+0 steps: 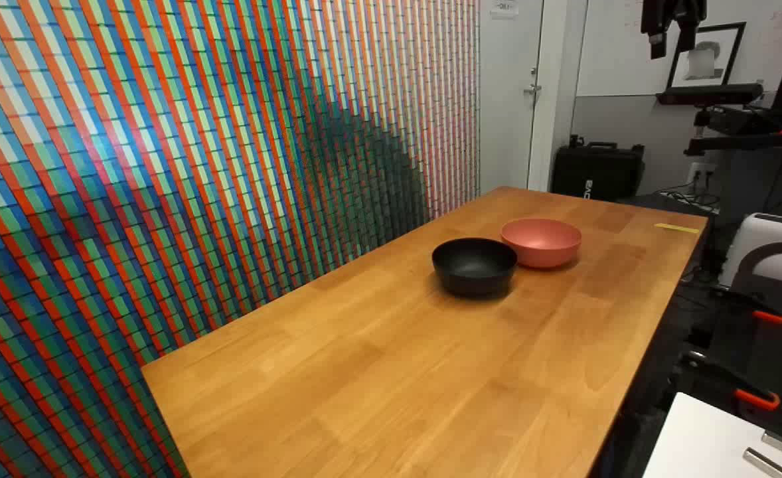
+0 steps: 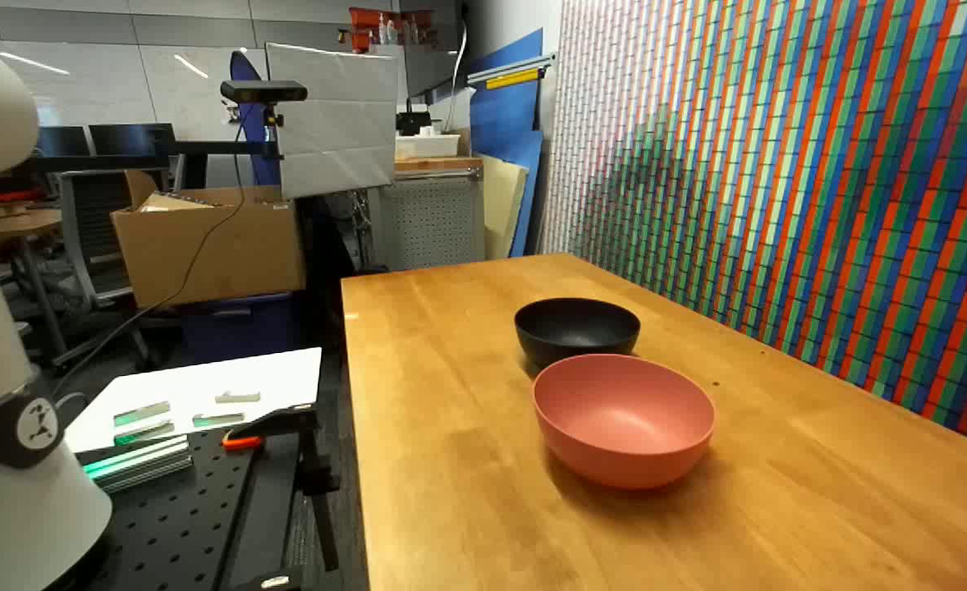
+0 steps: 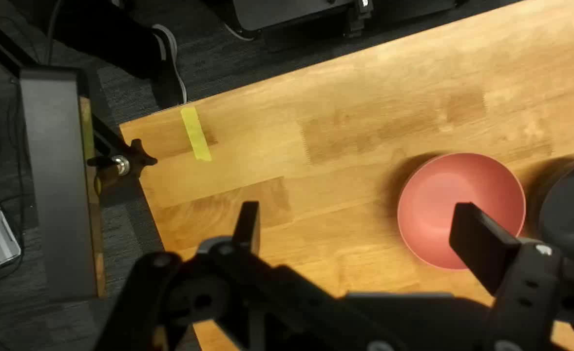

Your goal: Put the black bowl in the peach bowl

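In an exterior view, the round black bowl [image 2: 575, 328] stands upright, mouth up, on the wooden table [image 2: 451, 410]. The smooth, salmon-pink peach bowl [image 2: 625, 420], likewise upright, sits just beside it, nearer and slightly to the right.

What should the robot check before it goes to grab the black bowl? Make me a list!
1. Is the black bowl right side up on the table? Ok.
2. Is the peach bowl right side up, with nothing in it? Ok.
3. Are the fingers open and holding nothing? Ok.
4. Are they lined up with the black bowl? Not ok: it lies at the right edge of the wrist view, partly cut off.
5. Is there room for a finger between the bowls? Cannot tell: they sit very close.
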Motion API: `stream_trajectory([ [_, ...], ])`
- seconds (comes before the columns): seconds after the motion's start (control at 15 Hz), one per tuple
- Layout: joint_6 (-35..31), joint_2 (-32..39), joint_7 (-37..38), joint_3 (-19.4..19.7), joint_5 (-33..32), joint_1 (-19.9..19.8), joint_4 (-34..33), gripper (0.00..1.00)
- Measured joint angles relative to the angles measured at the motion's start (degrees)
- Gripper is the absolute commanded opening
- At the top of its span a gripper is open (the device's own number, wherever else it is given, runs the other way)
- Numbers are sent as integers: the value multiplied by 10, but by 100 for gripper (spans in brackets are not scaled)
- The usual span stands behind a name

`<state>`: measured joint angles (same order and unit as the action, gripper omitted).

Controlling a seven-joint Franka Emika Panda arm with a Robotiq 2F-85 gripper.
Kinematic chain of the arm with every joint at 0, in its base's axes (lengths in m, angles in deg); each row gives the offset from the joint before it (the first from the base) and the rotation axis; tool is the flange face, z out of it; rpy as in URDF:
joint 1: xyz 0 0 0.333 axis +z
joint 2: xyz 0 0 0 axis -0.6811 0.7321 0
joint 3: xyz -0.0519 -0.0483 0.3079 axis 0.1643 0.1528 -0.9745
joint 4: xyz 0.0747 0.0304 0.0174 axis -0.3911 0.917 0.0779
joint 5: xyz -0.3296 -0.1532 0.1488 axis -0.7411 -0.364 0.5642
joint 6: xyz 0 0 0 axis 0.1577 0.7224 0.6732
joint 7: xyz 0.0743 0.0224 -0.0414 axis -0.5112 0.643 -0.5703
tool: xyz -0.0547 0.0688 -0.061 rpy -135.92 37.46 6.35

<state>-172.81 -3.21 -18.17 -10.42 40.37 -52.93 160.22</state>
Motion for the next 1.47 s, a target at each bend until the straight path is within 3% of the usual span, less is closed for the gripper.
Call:
stream_trajectory([
  [0.4, -4, 2, 1, -5, 0, 5, -2, 100],
  [0.67, -31, 28, 37, -54, 0, 39, -9, 100],
  [1.07, -63, 154, 136, -148, -26, 117, -42, 100],
  [1.47, -70, 303, 207, -166, -80, 180, -74, 100],
])
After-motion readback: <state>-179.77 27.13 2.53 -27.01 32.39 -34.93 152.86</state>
